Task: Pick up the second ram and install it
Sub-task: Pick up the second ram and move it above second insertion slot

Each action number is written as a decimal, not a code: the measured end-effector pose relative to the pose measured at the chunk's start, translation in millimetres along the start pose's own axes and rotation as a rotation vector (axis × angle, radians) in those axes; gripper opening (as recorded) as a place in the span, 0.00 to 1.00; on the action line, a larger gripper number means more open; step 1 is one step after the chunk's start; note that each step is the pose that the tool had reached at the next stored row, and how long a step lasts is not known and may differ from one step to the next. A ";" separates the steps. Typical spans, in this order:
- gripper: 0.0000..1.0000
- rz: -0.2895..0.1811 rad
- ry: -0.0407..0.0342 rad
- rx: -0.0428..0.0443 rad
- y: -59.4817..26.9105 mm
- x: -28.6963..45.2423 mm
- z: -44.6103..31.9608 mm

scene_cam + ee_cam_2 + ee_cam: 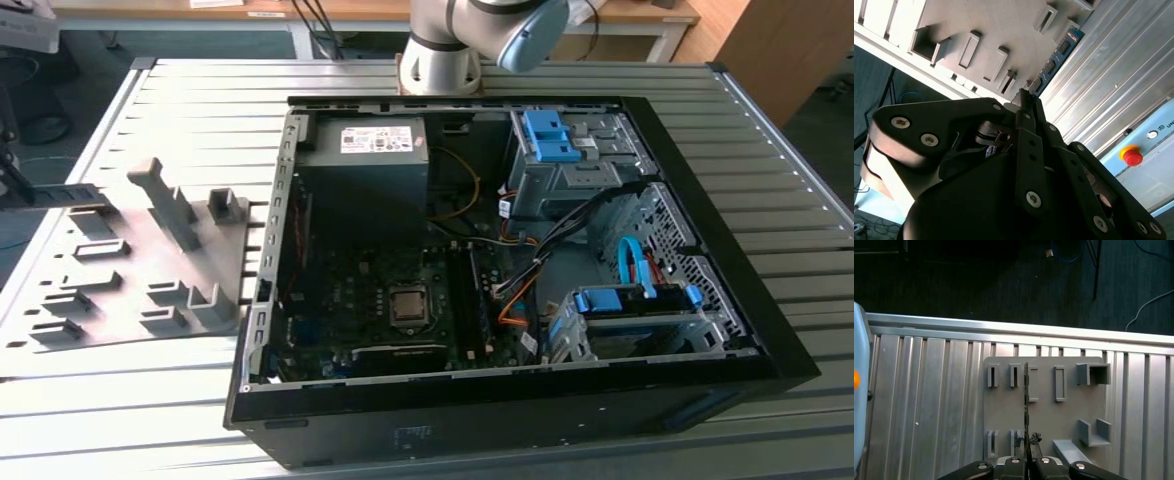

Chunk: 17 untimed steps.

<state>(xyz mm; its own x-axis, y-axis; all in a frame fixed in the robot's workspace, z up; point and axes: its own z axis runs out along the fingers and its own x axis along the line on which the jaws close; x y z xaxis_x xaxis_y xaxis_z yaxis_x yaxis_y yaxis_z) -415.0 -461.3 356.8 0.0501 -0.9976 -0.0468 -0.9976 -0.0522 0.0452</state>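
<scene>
The gripper (pixel 1026 457) is seen in both wrist views closed on the second ram (pixel 1026 405), which is clamped between the dark fingers (pixel 1030 145) and is carried edge-on, so that in the first wrist view it is seen as a thin dark line crossing the grey fixture plate (pixel 1054 425). In the second wrist view the gripper (pixel 1026 97) is shown with the second ram (pixel 1056 57) projecting from its tips, the blue board and black chips being visible against the edge of the fixture plate (pixel 1004 25) and the ribbed metal table (pixel 1114 75). Whether the strip touches the plate cannot be told. A red button (pixel 1132 156) is seen on a pale panel beyond the table. In the exterior view the fixture plate (pixel 127 300) is laid on the table (pixel 200 90) at the exterior view's left, just beside the open computer case (pixel 534 420). Inside the case a power supply (pixel 363 155), a processor socket (pixel 404 303) and a blue drive bracket (pixel 550 135) are visible, and the arm base (pixel 441 55) is mounted behind the case
</scene>
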 end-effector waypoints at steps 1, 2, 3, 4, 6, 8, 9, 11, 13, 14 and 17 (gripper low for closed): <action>0.14 0.000 0.0000 0.0000 0.1 -0.1 -2.7; 0.14 0.000 0.0000 0.0000 0.2 -0.2 -5.2; 0.14 0.000 0.0001 -0.0001 0.4 -0.4 -8.0; 0.14 0.000 0.0000 0.0000 0.5 -0.5 -10.8; 0.14 0.000 0.0000 0.0000 0.8 -0.8 -17.5; 0.14 0.000 0.0000 -0.0001 1.1 -1.1 -23.8; 0.14 0.000 -0.0001 0.0000 1.2 -1.2 -26.4; 0.14 0.000 -0.0002 -0.0001 1.4 -1.4 -30.3; 0.14 0.000 -0.0003 0.0001 1.4 -1.4 -30.4; 0.14 0.000 -0.0004 0.0001 1.4 -1.4 -30.4; 0.14 0.000 -0.0003 0.0000 1.4 -1.4 -30.7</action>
<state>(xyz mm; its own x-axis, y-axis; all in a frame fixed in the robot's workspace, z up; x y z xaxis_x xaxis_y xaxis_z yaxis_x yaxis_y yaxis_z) -415.0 -461.3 387.5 0.0501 -0.9976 -0.0471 -0.9976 -0.0523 0.0452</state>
